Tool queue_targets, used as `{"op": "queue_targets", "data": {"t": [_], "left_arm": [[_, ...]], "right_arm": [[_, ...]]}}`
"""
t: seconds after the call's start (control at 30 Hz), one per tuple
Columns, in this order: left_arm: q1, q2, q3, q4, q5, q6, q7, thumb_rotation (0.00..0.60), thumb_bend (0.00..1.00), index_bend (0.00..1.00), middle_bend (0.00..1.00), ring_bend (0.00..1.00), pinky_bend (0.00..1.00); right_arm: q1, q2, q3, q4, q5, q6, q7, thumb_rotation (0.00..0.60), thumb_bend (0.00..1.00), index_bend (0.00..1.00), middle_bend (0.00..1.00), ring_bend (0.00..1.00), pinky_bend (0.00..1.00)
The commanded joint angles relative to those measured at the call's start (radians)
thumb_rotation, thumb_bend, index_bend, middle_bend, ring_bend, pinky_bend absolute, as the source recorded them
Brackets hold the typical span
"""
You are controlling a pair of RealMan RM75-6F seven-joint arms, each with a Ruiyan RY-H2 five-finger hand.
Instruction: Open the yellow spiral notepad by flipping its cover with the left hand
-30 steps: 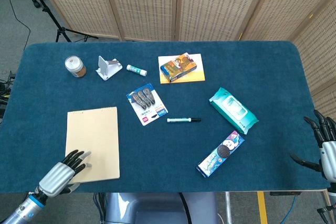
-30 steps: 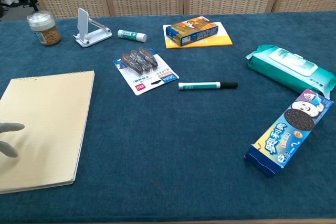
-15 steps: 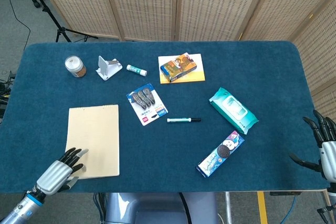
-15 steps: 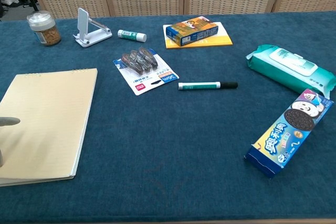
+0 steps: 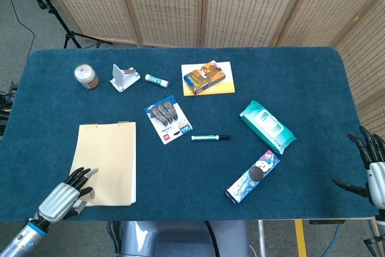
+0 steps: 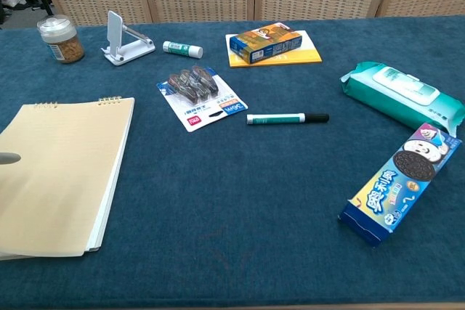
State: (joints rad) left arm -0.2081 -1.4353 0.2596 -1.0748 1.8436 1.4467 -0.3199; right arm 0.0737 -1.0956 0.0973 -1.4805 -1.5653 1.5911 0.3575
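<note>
The yellow spiral notepad (image 5: 108, 161) lies at the front left of the blue table, its spiral at the far edge. My left hand (image 5: 65, 192) is at its near-left corner, fingers on top of the cover. In the chest view only one fingertip (image 6: 7, 158) shows, on the notepad (image 6: 65, 172). The cover's near edge stands slightly off the pages, which fan out along the right side. I cannot see what is under the cover. My right hand (image 5: 372, 170) hangs off the table's right edge with fingers spread, holding nothing.
Along the back stand a jar (image 5: 86, 76), a white phone stand (image 5: 123, 78), a glue stick (image 5: 156, 80) and a box on an orange pad (image 5: 204, 77). A clip pack (image 5: 168, 119), marker (image 5: 210, 138), wipes pack (image 5: 267, 126) and cookie box (image 5: 252, 176) lie mid-table and to the right.
My left hand is still at the near-left corner of the notepad. The cover's near edge has come up off the pages. The right hand has not moved.
</note>
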Motion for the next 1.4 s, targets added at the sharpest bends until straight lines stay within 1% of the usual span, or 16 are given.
{"op": "queue_targets", "data": {"t": [0.03, 0.2, 0.27, 0.4, 0.53, 0.63, 0.67, 0.7, 0.77, 0.93, 1.0, 1.1, 1.17, 1.3, 1.33, 1.4], "left_arm": [[-0.004, 0.028, 0.02, -0.029, 0.015, 0.006, -0.031, 0.6, 0.56, 0.8, 0.0, 0.0, 0.0], [-0.014, 0.09, 0.057, -0.097, 0.04, 0.001, -0.058, 0.6, 0.57, 0.81, 0.0, 0.0, 0.0], [-0.013, 0.108, 0.06, -0.12, 0.044, 0.008, -0.05, 0.6, 0.56, 0.81, 0.0, 0.0, 0.0], [-0.009, 0.126, 0.05, -0.147, 0.041, 0.03, -0.036, 0.6, 0.57, 0.81, 0.0, 0.0, 0.0], [-0.017, 0.137, 0.023, -0.164, 0.027, 0.046, -0.051, 0.6, 0.57, 0.81, 0.0, 0.0, 0.0], [-0.041, 0.162, -0.026, -0.193, -0.005, 0.063, -0.091, 0.6, 0.57, 0.81, 0.0, 0.0, 0.0], [-0.059, 0.187, -0.089, -0.215, -0.055, 0.087, -0.11, 0.6, 0.56, 0.82, 0.0, 0.0, 0.0], [-0.088, 0.221, -0.13, -0.251, -0.101, 0.058, -0.133, 0.6, 0.56, 0.82, 0.0, 0.0, 0.0], [-0.127, 0.265, -0.187, -0.299, -0.169, 0.009, -0.141, 0.6, 0.56, 0.82, 0.0, 0.0, 0.0], [-0.212, 0.314, -0.306, -0.346, -0.314, -0.116, -0.167, 0.6, 0.56, 0.82, 0.0, 0.0, 0.0], [-0.233, 0.302, -0.348, -0.328, -0.361, -0.139, -0.156, 0.6, 0.56, 0.83, 0.0, 0.0, 0.0], [-0.284, 0.288, -0.405, -0.293, -0.455, -0.233, -0.12, 0.6, 0.56, 0.84, 0.0, 0.0, 0.0], [-0.319, 0.276, -0.433, -0.262, -0.51, -0.302, -0.09, 0.6, 0.56, 0.84, 0.0, 0.0, 0.0], [-0.373, 0.254, -0.468, -0.196, -0.575, -0.401, -0.069, 0.6, 0.56, 0.84, 0.0, 0.0, 0.0], [-0.393, 0.244, -0.48, -0.166, -0.596, -0.434, -0.063, 0.6, 0.56, 0.84, 0.0, 0.0, 0.0], [-0.475, 0.191, -0.532, -0.04, -0.673, -0.548, -0.048, 0.6, 0.54, 0.84, 0.0, 0.0, 0.0]], "right_arm": [[0.0, 0.0, 0.001, 0.0, 0.002, 0.0, 0.002, 0.6, 0.0, 0.13, 0.0, 0.0, 0.0], [-0.002, 0.002, 0.001, -0.001, 0.003, 0.002, 0.005, 0.6, 0.0, 0.13, 0.0, 0.0, 0.0], [-0.003, 0.002, 0.001, -0.002, 0.002, 0.004, 0.006, 0.6, 0.0, 0.13, 0.0, 0.0, 0.0], [-0.003, 0.002, -0.001, -0.003, 0.001, 0.004, 0.005, 0.6, 0.0, 0.13, 0.0, 0.0, 0.0], [-0.003, 0.002, -0.002, -0.004, -0.001, 0.002, 0.005, 0.6, 0.0, 0.13, 0.0, 0.0, 0.0], [-0.002, 0.002, -0.001, -0.004, 0.001, 0.001, 0.003, 0.6, 0.0, 0.13, 0.0, 0.0, 0.0], [-0.002, 0.001, 0.0, -0.004, 0.003, 0.0, 0.001, 0.6, 0.0, 0.13, 0.0, 0.0, 0.0], [0.0, 0.0, 0.0, -0.004, 0.005, -0.003, -0.001, 0.6, 0.0, 0.13, 0.0, 0.0, 0.0], [0.001, -0.001, 0.001, -0.003, 0.006, -0.006, -0.004, 0.6, 0.0, 0.13, 0.0, 0.0, 0.0], [0.004, -0.004, 0.001, -0.002, 0.011, -0.013, -0.01, 0.6, 0.0, 0.13, 0.0, 0.0, 0.0], [0.004, -0.004, 0.002, -0.002, 0.014, -0.016, -0.011, 0.6, 0.0, 0.13, 0.0, 0.0, 0.0], [0.007, -0.006, 0.006, 0.001, 0.023, -0.023, -0.012, 0.6, 0.0, 0.13, 0.0, 0.0, 0.0], [0.011, -0.008, 0.007, 0.003, 0.029, -0.032, -0.014, 0.6, 0.0, 0.13, 0.0, 0.0, 0.0], [0.015, -0.01, 0.009, 0.002, 0.038, -0.046, -0.015, 0.6, 0.0, 0.13, 0.0, 0.0, 0.0], [0.017, -0.011, 0.011, 0.001, 0.041, -0.049, -0.016, 0.6, 0.0, 0.13, 0.0, 0.0, 0.0], [0.027, -0.021, 0.018, 0.006, 0.052, -0.064, -0.023, 0.6, 0.0, 0.13, 0.0, 0.0, 0.0]]}}
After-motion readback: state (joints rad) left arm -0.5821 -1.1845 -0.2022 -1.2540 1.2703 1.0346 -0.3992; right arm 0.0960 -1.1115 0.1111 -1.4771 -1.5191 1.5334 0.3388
